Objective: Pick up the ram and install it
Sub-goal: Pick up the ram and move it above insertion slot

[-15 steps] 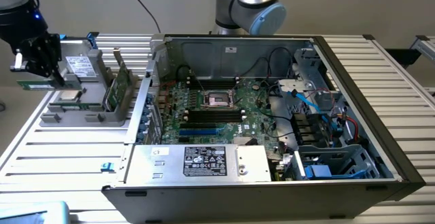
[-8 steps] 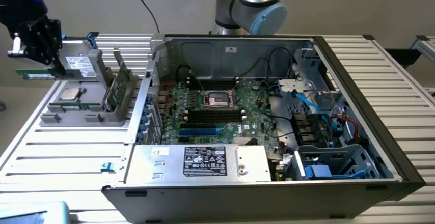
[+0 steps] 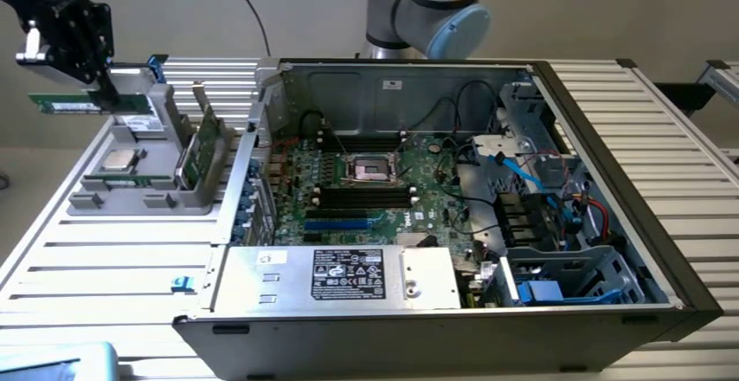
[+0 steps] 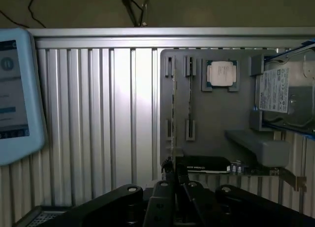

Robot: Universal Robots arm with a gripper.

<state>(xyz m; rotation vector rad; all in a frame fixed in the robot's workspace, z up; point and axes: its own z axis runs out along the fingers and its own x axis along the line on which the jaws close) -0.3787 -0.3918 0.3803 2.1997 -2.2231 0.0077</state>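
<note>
The ram [image 3: 69, 102] is a narrow green stick held level above the grey holder tray [image 3: 138, 201] at the exterior view's upper left. My gripper [image 3: 102, 93] is shut on its right part, coming down from above. In the wrist view the fingers [image 4: 171, 177] pinch the ram [image 4: 173, 113], which runs edge-on as a thin line over the tray's slots [image 4: 190, 129]. The open computer case [image 3: 462, 78] lies to the exterior view's right of the tray, with the motherboard [image 3: 427, 192] and its black slots [image 3: 363, 197] exposed.
A CPU [image 3: 119, 159] lies in the tray, and a green card [image 3: 206, 151] stands upright in it. A hard drive [image 4: 288, 94] sits at the tray's end. A pale blue device [image 4: 15, 94] rests on the ribbed table. The power supply [image 3: 341, 275] and cables [image 3: 520, 173] crowd the case.
</note>
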